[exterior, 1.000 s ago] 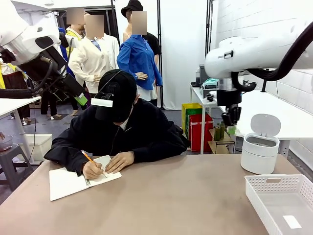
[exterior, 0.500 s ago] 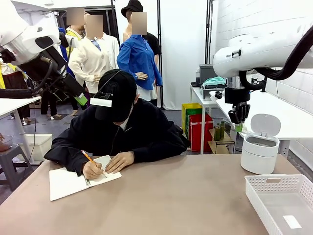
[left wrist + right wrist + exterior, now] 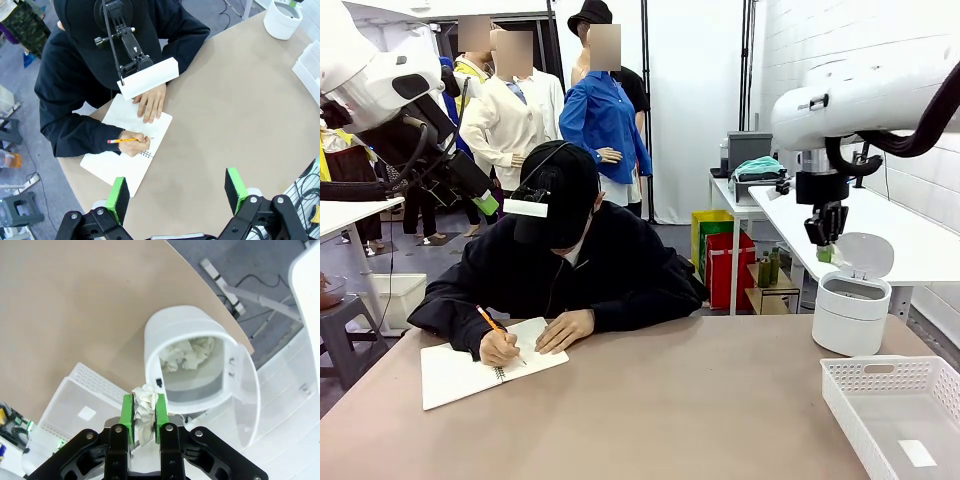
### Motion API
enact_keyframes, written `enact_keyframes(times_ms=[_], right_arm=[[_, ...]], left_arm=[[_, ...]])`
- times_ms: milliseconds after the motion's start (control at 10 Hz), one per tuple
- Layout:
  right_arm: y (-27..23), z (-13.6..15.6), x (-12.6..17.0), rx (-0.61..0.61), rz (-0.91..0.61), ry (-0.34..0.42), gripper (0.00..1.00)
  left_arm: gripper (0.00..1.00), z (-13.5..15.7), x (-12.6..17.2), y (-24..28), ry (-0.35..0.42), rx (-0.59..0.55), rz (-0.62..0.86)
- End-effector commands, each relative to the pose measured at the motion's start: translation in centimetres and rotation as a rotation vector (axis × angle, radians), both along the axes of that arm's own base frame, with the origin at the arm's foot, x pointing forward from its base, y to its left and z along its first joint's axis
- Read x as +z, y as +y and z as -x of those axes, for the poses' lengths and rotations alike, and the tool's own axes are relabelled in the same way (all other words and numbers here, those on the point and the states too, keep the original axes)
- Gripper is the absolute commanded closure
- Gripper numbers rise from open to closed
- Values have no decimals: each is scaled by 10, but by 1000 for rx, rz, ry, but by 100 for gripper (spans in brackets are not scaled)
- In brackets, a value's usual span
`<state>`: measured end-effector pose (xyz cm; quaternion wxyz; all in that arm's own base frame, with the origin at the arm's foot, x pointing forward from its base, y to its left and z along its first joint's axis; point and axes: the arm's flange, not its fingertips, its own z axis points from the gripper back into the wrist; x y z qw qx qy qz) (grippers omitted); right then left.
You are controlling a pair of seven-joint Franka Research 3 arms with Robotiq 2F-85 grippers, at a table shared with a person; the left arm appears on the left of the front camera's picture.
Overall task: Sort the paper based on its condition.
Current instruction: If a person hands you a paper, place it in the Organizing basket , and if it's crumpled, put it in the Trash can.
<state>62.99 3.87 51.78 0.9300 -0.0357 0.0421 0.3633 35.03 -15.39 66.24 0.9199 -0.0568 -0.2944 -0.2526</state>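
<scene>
My right hand [image 3: 144, 402] pinches a crumpled wad [image 3: 145, 391] above the bin [image 3: 154, 335], which already holds other wads [image 3: 189, 354]; the drop is not yet made.

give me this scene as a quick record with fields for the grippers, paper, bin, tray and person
right gripper: shut on a crumpled paper wad, in the air above the open bin
left gripper: open, empty, high above the table
bin contents: more crumpled paper
tray: holds a small white label
person: writing in a notebook with a pencil
</scene>
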Motion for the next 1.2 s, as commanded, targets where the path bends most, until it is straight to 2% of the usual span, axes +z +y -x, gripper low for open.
enact_keyframes(times_ms=[0,500,900,1100], right_arm=[[-17,9,0,-4,15,-34,79],[-41,9,-11,-30,-21,-25,79],[-37,2,-4,-46,1,-17,79],[-40,3,-5,-55,-3,-21,42]], left_arm=[[0,0,1,1,-5,2,-8],[0,0,1,1,-5,2,-8],[0,0,1,1,-5,2,-8],[0,0,1,1,-5,2,-8]])
